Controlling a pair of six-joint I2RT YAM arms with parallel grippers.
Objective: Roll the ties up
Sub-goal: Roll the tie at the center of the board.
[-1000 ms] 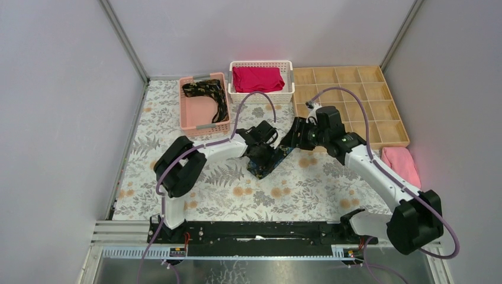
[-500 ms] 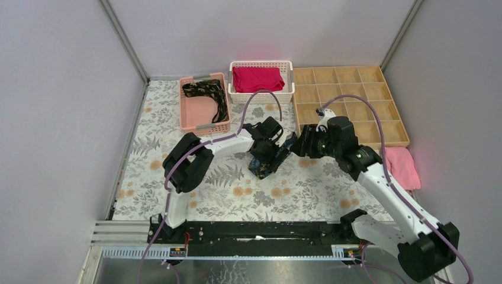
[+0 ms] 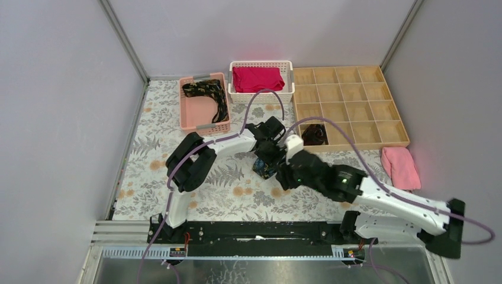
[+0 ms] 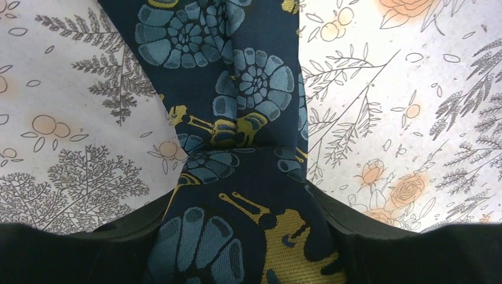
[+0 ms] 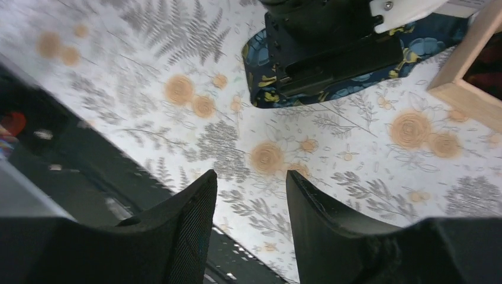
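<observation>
Two things differ from a second ago. The right pincer (image 5: 251,219) has left the tie at the centre and swung back toward 6 o'clock. It now hangs over the counter (image 3: 177,195) with its jaws moderately apart and nothing between them. Its retreat uncovers a dark coil (image 3: 314,134) in the tray (image 3: 379,146) at 2 o'clock, in the near-left cell. The left pincer (image 4: 248,248) stays at the centre, jaws drawn in against both edges of the tie (image 4: 237,89), which is folded over on itself between them.

Judging from this, one tie looks rolled and stowed, and this one is left to the left arm unless the right returns.

The tie is a woven jacquard, navy with raised teal spirals and gold accents, and soft enough to pucker where it is squeezed. Another, the basket tie (image 3: 207,94), is black and gold and lies loose in the pink lattice basket (image 3: 204,127) at 11 o'clock. The tray is pale wood with square cells. The counter wears a smooth floral print.
</observation>
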